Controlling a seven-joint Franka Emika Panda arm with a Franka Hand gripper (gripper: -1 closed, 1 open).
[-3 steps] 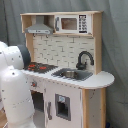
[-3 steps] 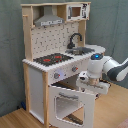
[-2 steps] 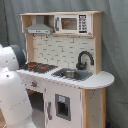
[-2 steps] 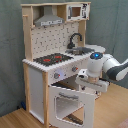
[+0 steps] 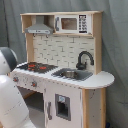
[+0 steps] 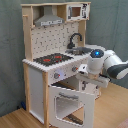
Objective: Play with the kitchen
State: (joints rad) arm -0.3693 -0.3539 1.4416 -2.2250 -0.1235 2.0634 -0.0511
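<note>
grey curtain backdrop [image 5: 115, 60], wood floor [image 6: 15, 120] in the second exterior view. kitchen [image 5: 62, 60] stands upright on the floor, long axis vertical, front facing the cameras, angled toward the first exterior view's left and the second exterior view's right. hob [image 6: 52, 59] beside sink [image 5: 72, 75], black faucet [image 5: 84, 59] behind it, hood [image 6: 49, 20] and microwave [image 5: 71, 23] on top. oven door [image 6: 70, 102] hangs open, tilted outward. arm [image 6: 107, 65] is at the front edge above that door; can't tell the gripper fingers' state.
</note>
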